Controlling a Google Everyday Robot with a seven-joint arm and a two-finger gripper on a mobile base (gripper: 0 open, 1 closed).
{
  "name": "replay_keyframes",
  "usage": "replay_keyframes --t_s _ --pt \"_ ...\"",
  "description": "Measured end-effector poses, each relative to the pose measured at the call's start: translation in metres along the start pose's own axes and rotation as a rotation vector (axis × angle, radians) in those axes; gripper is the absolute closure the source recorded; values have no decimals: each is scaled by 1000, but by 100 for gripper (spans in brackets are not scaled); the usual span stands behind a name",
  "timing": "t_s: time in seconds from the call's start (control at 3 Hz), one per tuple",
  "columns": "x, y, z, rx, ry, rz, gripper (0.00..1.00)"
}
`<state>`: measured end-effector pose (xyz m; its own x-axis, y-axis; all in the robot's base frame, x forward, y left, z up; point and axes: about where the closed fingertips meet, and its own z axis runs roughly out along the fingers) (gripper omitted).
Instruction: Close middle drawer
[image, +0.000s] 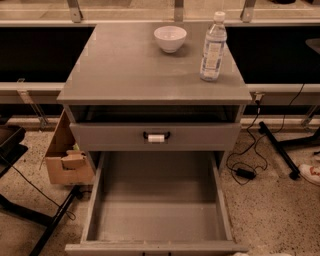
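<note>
The middle drawer (156, 220) of the grey cabinet (150, 70) is pulled far out toward the camera. It is wide, shallow and empty inside. Its flat front (155, 247) lies at the bottom edge of the view, and its handle barely shows there. Above it is the grey drawer (200, 136) whose black handle carries a white tag (156, 138); it stands nearly flush with the cabinet. The gripper is not in view.
A white bowl (170, 38) and a clear water bottle (213, 47) stand on the cabinet top. A cardboard box (65, 157) sits on the floor at the left. A black cable and adapter (245, 173) and black stand legs (279, 150) lie at the right.
</note>
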<state>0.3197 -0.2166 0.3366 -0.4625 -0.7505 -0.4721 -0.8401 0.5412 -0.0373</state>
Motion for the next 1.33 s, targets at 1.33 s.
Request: replay_keyframes --t_s 1.33 --pt "-52 -7 57 -21 -136 -41 100"
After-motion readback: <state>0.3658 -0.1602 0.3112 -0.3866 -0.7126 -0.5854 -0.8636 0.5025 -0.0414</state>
